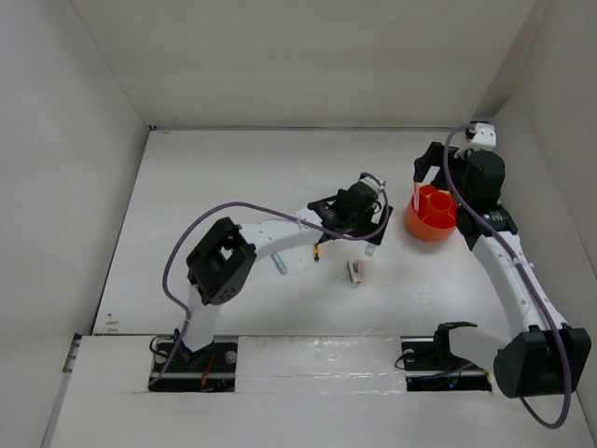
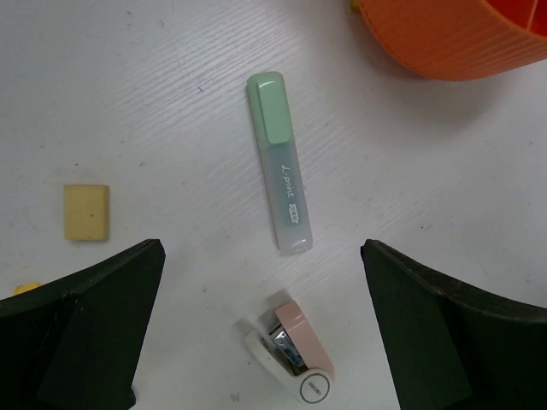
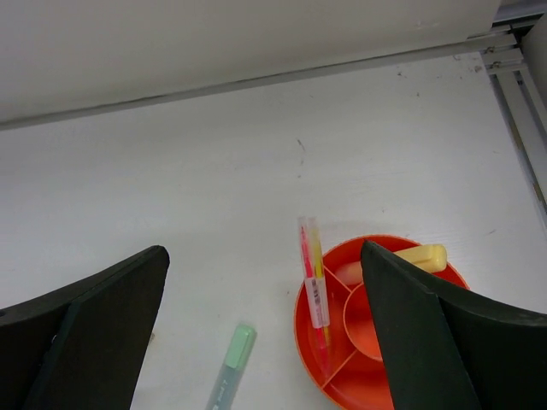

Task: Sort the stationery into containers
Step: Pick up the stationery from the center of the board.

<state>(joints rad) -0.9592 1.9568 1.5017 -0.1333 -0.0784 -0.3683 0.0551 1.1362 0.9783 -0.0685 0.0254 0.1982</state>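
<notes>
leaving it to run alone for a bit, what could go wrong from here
The left gripper hangs open over the green highlighter, and the small stapler lies close by its end, so closing could catch both. The red pen stands tall out of the orange tub, below the open right gripper; a careless move there might knock it out.

White links [image 1: 275, 240], black joint housings [image 1: 221, 261] and looped purple cables [image 1: 182, 247] are shown on both arms [image 1: 508, 271]; the left claw [image 2: 263, 256] is black.
</notes>
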